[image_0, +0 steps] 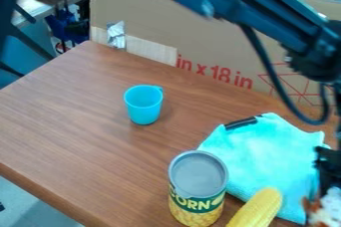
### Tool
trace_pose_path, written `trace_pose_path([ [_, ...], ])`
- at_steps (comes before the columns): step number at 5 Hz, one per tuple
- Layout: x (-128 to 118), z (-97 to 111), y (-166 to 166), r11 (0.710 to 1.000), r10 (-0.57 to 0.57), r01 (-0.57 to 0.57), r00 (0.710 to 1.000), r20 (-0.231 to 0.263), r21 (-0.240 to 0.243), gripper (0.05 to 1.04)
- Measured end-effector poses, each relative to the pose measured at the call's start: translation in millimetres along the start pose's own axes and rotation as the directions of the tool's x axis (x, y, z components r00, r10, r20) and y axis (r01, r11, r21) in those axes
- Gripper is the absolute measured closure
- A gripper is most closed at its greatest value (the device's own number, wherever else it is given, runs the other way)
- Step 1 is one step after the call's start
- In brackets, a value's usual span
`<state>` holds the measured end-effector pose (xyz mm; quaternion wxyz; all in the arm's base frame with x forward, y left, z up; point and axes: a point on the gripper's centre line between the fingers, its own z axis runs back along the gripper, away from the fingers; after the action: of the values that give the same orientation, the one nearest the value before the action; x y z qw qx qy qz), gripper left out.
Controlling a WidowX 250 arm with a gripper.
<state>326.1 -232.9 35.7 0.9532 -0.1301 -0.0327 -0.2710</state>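
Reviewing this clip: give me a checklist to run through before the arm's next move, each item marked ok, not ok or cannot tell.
1. Gripper has a firm hold on the white-and-orange item just below it: cannot tell.
2. Blue cup upright and apart from the cloth: ok.
3. Can upright: ok.
4. Cloth free of other things: not ok, a black object lies at its upper edge.
5. Yellow corn apart from the cloth: not ok, they overlap.

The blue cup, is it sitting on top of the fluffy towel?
No, the blue cup stands on the brown table, apart from the turquoise towel.
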Motion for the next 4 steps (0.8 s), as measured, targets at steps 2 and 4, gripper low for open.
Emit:
trace_pose_path([
  [2,-17,66,7,0.994,0.085,-0.097,0.976,0.201,0.053,0.082],
  [4,-23,83,23,0.982,0.167,-0.183,0.955,0.244,0.047,0.082],
])
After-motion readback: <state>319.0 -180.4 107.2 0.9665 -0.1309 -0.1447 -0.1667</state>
